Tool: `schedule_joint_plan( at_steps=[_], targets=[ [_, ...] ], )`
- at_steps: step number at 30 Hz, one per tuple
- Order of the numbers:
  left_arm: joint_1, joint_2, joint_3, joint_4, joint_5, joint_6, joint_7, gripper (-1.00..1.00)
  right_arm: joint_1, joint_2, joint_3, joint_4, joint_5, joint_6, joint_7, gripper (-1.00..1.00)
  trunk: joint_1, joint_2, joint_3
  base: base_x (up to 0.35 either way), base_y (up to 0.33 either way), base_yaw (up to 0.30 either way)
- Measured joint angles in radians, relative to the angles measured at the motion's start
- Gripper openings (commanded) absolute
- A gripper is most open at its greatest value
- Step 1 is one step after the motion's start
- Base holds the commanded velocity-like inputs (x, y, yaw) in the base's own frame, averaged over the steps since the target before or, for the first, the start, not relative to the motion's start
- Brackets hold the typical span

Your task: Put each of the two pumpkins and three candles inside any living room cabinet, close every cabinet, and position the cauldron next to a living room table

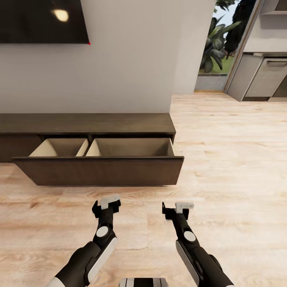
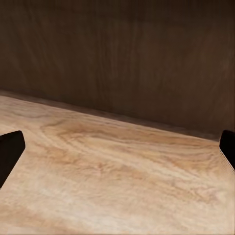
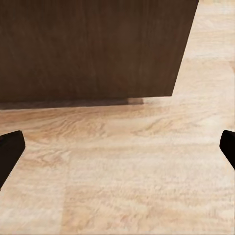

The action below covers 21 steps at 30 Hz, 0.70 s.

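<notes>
The long dark-brown cabinet [image 1: 87,123] stands against the white wall. Its wide drawer [image 1: 99,170] is pulled out, and the visible upper part of its two pale beige compartments is bare; the drawer front hides their bottoms. My left gripper [image 1: 107,205] and right gripper [image 1: 177,209] hover over the floor just short of the drawer front, both open with nothing between their fingers. The left wrist view faces the dark wood front [image 2: 127,58], with a fingertip [image 2: 9,154] at each side edge of the picture. The right wrist view shows the drawer's right corner [image 3: 98,49]. The pumpkins, candles and cauldron are out of view.
Light wood floor [image 1: 231,159] stretches to the right of the cabinet. A dark television [image 1: 40,20] hangs on the wall above. At the far right are a doorway with plants [image 1: 217,44] and grey kitchen cabinets [image 1: 267,75].
</notes>
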<state>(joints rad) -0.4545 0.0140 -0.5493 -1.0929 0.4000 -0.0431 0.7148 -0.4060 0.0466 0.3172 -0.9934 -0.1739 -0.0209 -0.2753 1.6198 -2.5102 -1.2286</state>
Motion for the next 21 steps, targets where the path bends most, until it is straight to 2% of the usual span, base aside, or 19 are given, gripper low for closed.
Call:
schedule_joint_plan(
  at_steps=[13, 21],
  targets=[
    [0.000, 0.000, -0.001, 0.000, 0.000, -0.001, 0.002, 1.00, -0.001, 0.000, 0.000, 0.000, 0.001, 0.000, -0.001, 1.00, 0.000, 0.000, 0.000, 0.332, 0.000, 0.000],
    [0.000, 0.001, -0.001, 0.000, 0.000, -0.001, 0.004, 1.00, 0.000, 0.000, 0.000, 0.000, 0.002, -0.001, -0.001, 1.00, 0.001, 0.000, 0.000, 0.091, 0.000, 0.000]
  ],
)
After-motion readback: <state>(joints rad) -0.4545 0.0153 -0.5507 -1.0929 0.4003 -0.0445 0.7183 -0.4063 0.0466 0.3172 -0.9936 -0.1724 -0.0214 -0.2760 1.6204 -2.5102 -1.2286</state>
